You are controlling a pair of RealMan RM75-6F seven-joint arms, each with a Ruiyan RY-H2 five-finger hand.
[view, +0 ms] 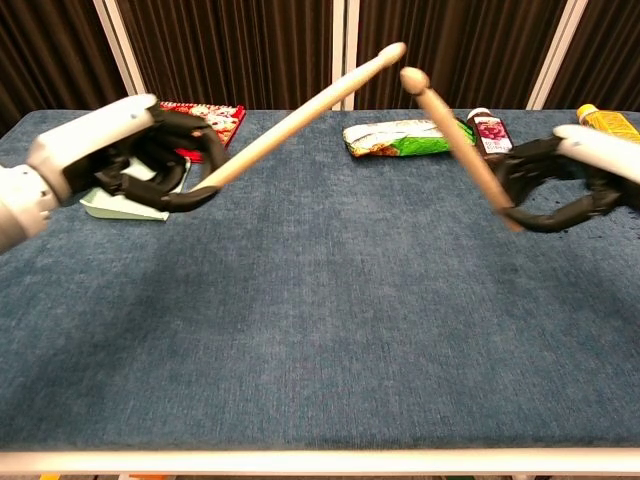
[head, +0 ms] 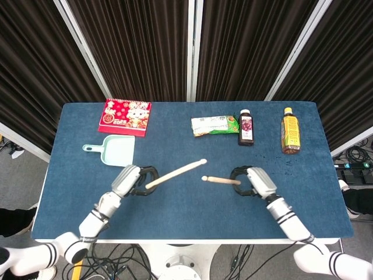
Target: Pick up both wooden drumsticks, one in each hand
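My left hand (head: 130,181) (view: 125,150) grips one wooden drumstick (head: 176,171) (view: 295,118) by its butt, lifted off the blue table, its tip angled up and to the right. My right hand (head: 254,182) (view: 570,180) holds the other drumstick (head: 220,180) (view: 456,143) by its butt, tip pointing left and up. In the chest view the two tips nearly meet above the table's middle without touching.
On the blue table (head: 192,216) lie a mint dustpan (head: 116,150), a red desk calendar, a green snack packet (head: 214,125), a dark small bottle (head: 246,128) and a yellow tea bottle (head: 290,130). Dark curtains hang behind the table.
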